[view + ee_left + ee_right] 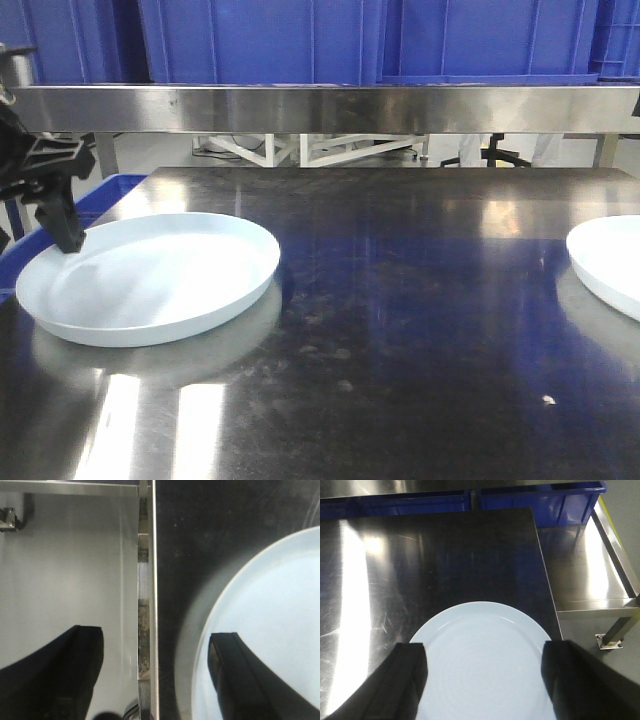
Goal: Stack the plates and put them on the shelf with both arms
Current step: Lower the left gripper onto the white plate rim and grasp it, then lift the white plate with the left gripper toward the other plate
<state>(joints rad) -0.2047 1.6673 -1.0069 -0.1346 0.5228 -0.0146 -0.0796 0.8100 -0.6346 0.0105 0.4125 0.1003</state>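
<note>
- Dark shiny steel worktop [400, 330], a bit scuffed.
- Big blue plastic crates [300, 40] on the steel shelf [320, 108], contents hidden.
- Round pale-blue left plate [150, 275] and matching right plate [610, 260] sit well apart on the worktop.
- The left pincer [155, 634] gapes wide astride the left plate's rim, the right pincer [484, 647] gapes wide over the right plate, both empty.

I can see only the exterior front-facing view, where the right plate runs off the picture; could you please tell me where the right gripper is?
Observer: The right gripper is above the right plate, open, with the plate showing between its spread fingers.
Operator: Thank you. Is the other one shut on its plate's rim?
Observer: No, the left gripper is open: one finger lies over the left plate, the other beyond the table edge.
</note>
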